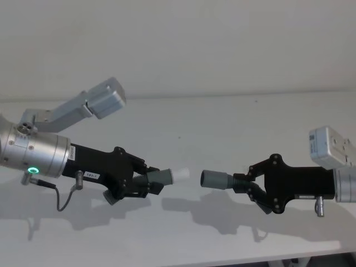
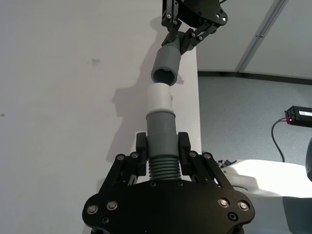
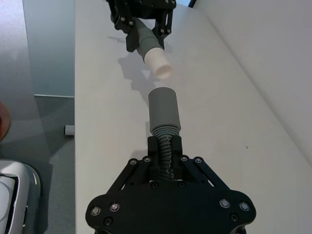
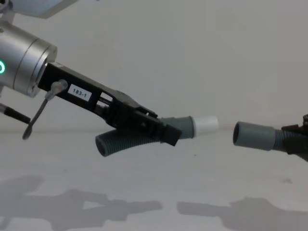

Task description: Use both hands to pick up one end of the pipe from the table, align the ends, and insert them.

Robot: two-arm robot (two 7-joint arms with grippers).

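Observation:
Both pipe pieces hang in the air above the white table (image 1: pixel 222 125). My left gripper (image 1: pixel 151 179) is shut on the smooth grey part of the left pipe piece (image 2: pixel 161 127), and its white spigot tip (image 1: pixel 179 175) points right. My right gripper (image 1: pixel 245 182) is shut on the ribbed part of the other pipe piece (image 3: pixel 165 127), whose hollow grey cuff (image 1: pixel 217 179) points left. The two ends face each other with a small gap between them, seen from the side as spigot (image 4: pixel 204 124) and cuff (image 4: pixel 252 135). The spigot sits slightly higher than the cuff.
The left piece's free bent end (image 4: pixel 111 142) hangs down below the left gripper (image 4: pixel 161 129). The table's near edge (image 1: pixel 233 258) runs along the bottom of the head view. A wall (image 1: pixel 222 44) rises behind the table.

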